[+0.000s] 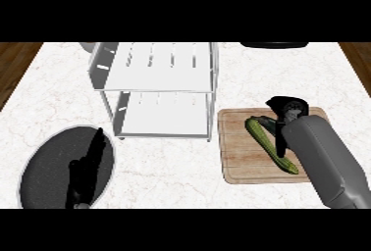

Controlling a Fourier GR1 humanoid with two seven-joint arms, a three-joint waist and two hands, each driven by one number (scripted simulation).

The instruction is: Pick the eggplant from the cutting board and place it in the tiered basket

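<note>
A long green eggplant [270, 145] lies diagonally on the wooden cutting board [239, 166] at the right of the counter. My right hand [287, 109] hovers over the board's far right part, beside the eggplant's far end. Its fingers [270, 124] point down next to that end and do not curl round it. The forearm covers the board's right edge. The white tiered basket [161, 88] stands at the far middle, its near corner a short way left of the board, with both shelves bare. My left hand [85, 169] rests open at the lower left, fingers straight.
A dark round plate with a pale rim [39, 171] lies under my left hand at the near left. A black object [275, 45] sits at the far right edge and a grey one [88, 46] at the far left. White marble counter shows between plate and board.
</note>
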